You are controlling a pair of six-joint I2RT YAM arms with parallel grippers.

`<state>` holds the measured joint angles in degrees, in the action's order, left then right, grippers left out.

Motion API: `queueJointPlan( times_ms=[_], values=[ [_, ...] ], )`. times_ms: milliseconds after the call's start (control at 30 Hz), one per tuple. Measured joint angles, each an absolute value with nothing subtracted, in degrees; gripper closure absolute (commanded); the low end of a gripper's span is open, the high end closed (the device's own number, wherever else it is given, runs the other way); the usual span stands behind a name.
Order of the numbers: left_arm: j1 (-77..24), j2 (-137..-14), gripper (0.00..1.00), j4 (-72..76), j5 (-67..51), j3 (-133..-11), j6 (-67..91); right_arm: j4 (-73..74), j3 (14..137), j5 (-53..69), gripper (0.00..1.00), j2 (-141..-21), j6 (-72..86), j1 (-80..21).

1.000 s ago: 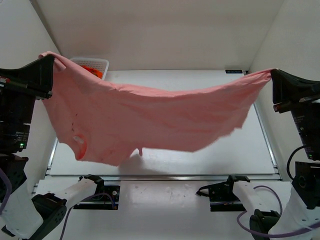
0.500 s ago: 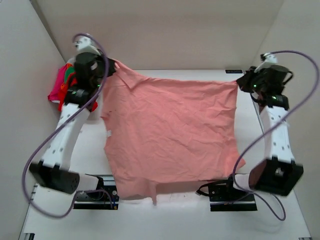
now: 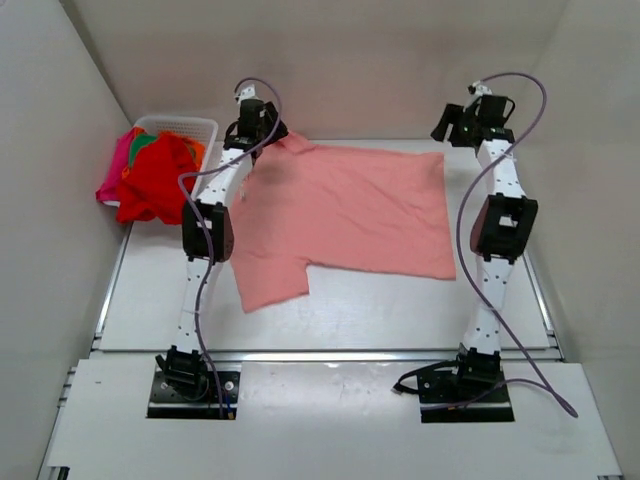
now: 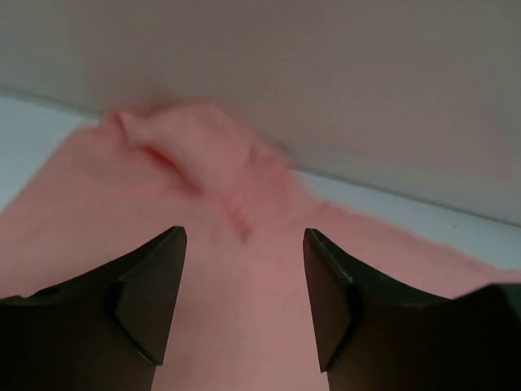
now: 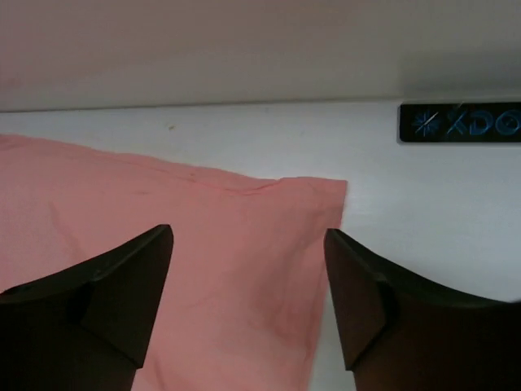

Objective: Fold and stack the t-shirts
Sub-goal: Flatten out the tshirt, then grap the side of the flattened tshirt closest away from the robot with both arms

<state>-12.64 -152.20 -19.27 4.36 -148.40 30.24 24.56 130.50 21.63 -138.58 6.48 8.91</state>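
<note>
A white surface (image 3: 400, 300) is boxed in by plain off-white walls (image 3: 380, 60) at the back and on both sides, under soft, even light. A white basket (image 3: 195, 124) stands in its far left corner.

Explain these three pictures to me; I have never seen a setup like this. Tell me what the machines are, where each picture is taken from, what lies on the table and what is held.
These are two thin robot arms, bolted at the near edge of a white table. The wide picture looks down from above and behind them. The other two come from small cameras on the wrists, so the dark shapes at the bottom are each arm's own fingers. A salmon-pink t-shirt lies spread out on the table. At the far left stands a white basket with a heap of shirts, red, magenta and green, spilling over it. Nothing is held: the left gripper and the right gripper are open, each over a far corner of the pink shirt.
</note>
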Motion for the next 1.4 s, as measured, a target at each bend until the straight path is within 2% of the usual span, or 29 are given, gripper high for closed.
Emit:
queueJointPlan(
  times_ms=[33,100,200,267,367,433,533,567,667,733,933,1400],
  values=[
    [-12.14,-151.98,0.25,-19.42,3.60,-146.26,31.11,25.36,137.25,20.69,0.19,-142.63,6.35,8.93],
    [-10.98,-147.57,0.19,-18.00,3.14,-134.80,31.73,26.46,138.98,18.94,0.08,-143.85,5.98,9.02],
    [-9.82,-137.03,0.18,-16.43,4.32,-116.84,31.03,25.08,124.53,16.21,0.06,-135.61,5.91,8.91],
    [-9.82,-128.14,0.20,-15.79,4.56,-106.04,30.89,22.72,109.19,14.98,0.09,-126.34,6.20,8.78],
    [-10.96,-112.97,0.22,-15.97,4.89,-94.19,30.63,21.34,92.77,13.85,0.16,-113.65,6.90,8.62],
    [-12.10,-103.00,0.21,-16.60,6.24,-88.92,29.69,20.69,85.97,13.32,0.20,-106.59,7.62,8.62],
    [-13.74,-89.95,0.24,-18.61,7.75,-81.38,28.73,19.20,76.49,13.21,0.25,-96.73,8.71,8.27],
    [-14.06,-86.65,0.25,-19.46,7.75,-78.63,28.56,19.05,73.58,13.08,0.31,-94.13,8.97,8.05],
    [-14.85,-79.59,0.28,-21.96,7.81,-67.42,28.71,20.29,67.07,12.14,0.37,-89.30,9.89,7.49],
    [-15.97,-78.30,0.28,-24.32,8.21,-60.03,29.23,21.45,63.53,11.70,0.42,-87.79,10.57,6.74],
    [-21.91,-78.85,0.24,-31.27,7.33,-43.81,31.73,24.53,52.62,10.35,0.40,-83.66,12.71,4.40],
    [-24.08,-77.84,0.26,-31.03,7.05,-39.97,34.61,24.99,46.68,7.66,0.39,-81.12,15.94,4.80]
  ],
)
